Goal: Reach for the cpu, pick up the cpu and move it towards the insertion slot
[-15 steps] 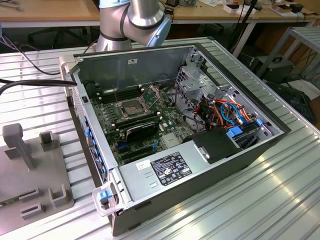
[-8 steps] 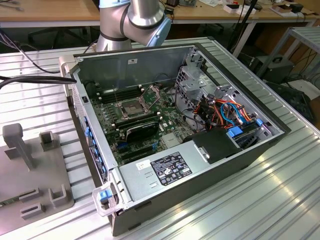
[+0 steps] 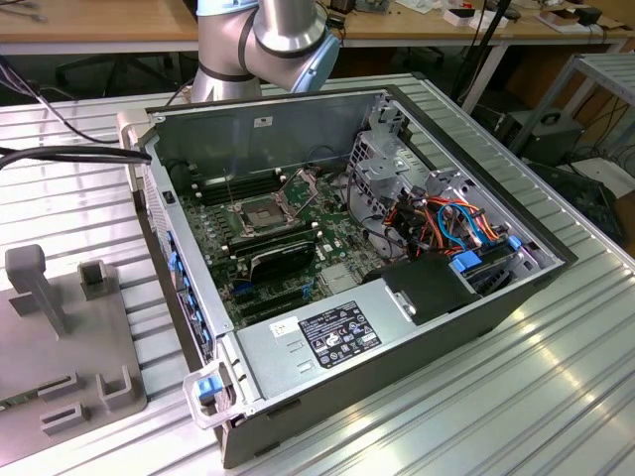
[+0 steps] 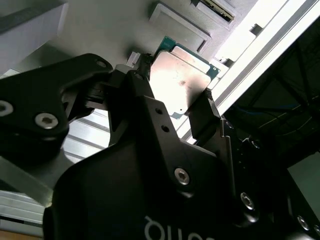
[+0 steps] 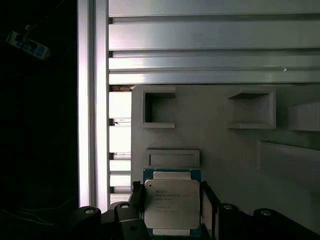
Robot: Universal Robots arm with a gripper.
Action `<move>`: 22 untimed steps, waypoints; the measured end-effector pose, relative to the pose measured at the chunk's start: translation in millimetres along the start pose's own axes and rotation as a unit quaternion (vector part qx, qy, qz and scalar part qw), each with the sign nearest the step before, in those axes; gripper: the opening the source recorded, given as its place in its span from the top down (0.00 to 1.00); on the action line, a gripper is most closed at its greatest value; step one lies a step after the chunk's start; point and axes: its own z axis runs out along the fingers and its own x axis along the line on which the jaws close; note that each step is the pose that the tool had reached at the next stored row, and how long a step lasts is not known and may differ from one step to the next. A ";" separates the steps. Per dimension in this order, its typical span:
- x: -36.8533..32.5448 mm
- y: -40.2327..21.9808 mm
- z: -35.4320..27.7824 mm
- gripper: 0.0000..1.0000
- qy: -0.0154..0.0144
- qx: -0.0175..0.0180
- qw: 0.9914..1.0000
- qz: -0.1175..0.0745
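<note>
Right, the black two-fingered gripper [image 5: 172,196] has its dark fingers [image 5: 136,192] pressed against two opposite edges of the cpu [image 5: 172,205], clamping the small, thin square chip with its pale silvery lid on a green board. In the second wrist view the same pinch shows: the gripper [image 4: 175,86] has the cpu [image 4: 182,80] flat between its tips, lid catching the light. There are a few lines of small dark print on the lid.

The chip sits over a flat grey fixture plate [image 5: 225,170], just beside a shallow rectangular recess [image 5: 172,159]. Two square pockets [image 5: 159,107] lie further off on that plate. The plate's edge is close by one finger. Past it come the ribbed aluminium table slats [image 5: 200,40], then the table's edge and darkness.

In the exterior view, the silver-and-blue robot arm [image 3: 273,35] leaves the frame at the top. Below it, mid-frame, stands the open dark grey computer case [image 3: 268,124] on the slatted table [image 3: 556,397].

The insertion slot [image 3: 256,213] is the square silver-framed socket on the green motherboard, left of centre. Its metal retention plate [image 3: 303,183] is hinged up, so the way in from above is open. A black card [image 3: 283,260] lies just beside the slot, and a metal drive cage [image 3: 382,169] stands toward the exterior view's right. A black-and-white printed label [image 3: 337,335] sits on the grey box at the lower middle.
</note>
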 end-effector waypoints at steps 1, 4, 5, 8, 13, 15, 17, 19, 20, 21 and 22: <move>0.0 0.0 -0.8 0.45 0.000 0.000 1.000 0.000; 0.0 0.1 -2.5 0.45 0.000 0.000 1.000 0.000; 0.1 0.1 -3.0 0.45 0.000 0.000 1.000 0.000; 0.1 0.1 -4.4 0.45 0.000 0.000 1.000 0.000; 0.2 0.2 -7.3 0.45 0.000 0.000 1.000 0.000; 0.2 0.2 -8.2 0.45 0.000 0.000 1.000 0.000; 0.2 0.3 -8.7 0.45 0.000 0.000 1.000 0.000; 0.3 0.3 -9.5 0.45 0.000 0.000 1.000 0.000; 0.3 0.3 -10.0 0.45 0.000 0.000 1.000 0.000; 0.3 0.3 -10.4 0.45 0.000 0.000 1.000 0.000; 0.3 0.3 -10.8 0.45 0.000 0.000 1.000 0.000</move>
